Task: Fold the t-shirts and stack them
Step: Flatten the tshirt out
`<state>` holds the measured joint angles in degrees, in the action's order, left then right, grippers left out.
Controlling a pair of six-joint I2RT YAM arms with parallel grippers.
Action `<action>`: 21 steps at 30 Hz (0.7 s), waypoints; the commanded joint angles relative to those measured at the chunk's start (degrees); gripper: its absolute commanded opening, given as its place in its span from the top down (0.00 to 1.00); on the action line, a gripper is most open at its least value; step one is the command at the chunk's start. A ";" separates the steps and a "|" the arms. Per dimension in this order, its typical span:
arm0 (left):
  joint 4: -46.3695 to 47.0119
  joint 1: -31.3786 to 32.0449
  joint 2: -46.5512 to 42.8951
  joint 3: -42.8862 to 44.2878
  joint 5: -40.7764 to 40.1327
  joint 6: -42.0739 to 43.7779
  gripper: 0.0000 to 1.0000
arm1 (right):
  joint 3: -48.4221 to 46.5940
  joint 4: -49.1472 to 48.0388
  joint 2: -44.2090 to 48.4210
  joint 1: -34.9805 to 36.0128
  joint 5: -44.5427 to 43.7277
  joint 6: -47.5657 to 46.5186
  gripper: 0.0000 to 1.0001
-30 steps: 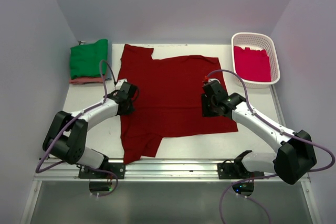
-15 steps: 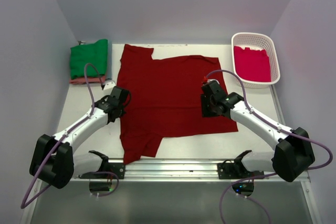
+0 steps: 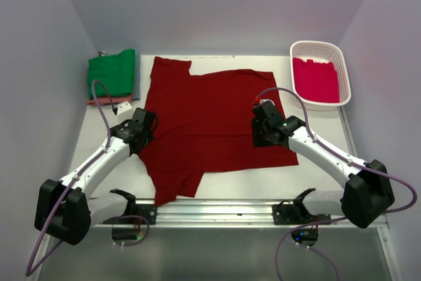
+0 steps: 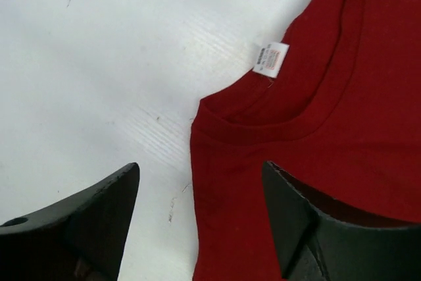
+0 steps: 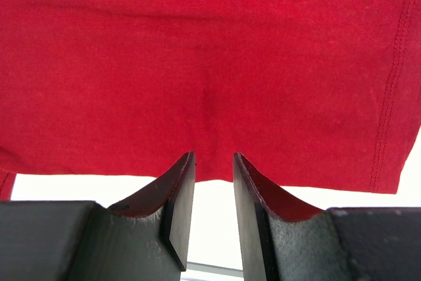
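A large dark red t-shirt [image 3: 217, 120] lies spread flat in the middle of the table. My left gripper [image 3: 139, 131] hovers at its left edge, open, straddling the cloth's edge just below the collar [image 4: 276, 120] and its white label [image 4: 270, 58]; nothing is between the fingers [image 4: 99, 208]. My right gripper [image 3: 261, 131] is over the shirt's right part. Its jaws stand a narrow gap apart, with only white table showing between them and the red cloth [image 5: 210, 64] just past the fingertips [image 5: 187, 169].
A folded green shirt [image 3: 112, 72] lies on a salmon-pink one [image 3: 108, 101] at the back left. A white lattice basket [image 3: 339, 55] at the back right holds a crimson-pink shirt [image 3: 316, 78]. A metal rail [image 3: 217, 210] runs along the near edge.
My left gripper moved left, dragging the shirt's collar edge outward, then opened and let it go. The right arm has hardly moved.
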<state>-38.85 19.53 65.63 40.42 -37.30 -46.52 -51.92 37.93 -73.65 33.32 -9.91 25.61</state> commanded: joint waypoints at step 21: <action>-21.78 34.04 -2.35 12.31 37.57 5.93 0.49 | -0.46 -0.05 0.08 0.08 -2.13 -0.29 0.64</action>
<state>-51.72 46.70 61.25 50.43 -1.85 -37.80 -51.92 38.13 -73.56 33.32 -10.96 25.65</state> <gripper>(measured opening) 0.515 0.354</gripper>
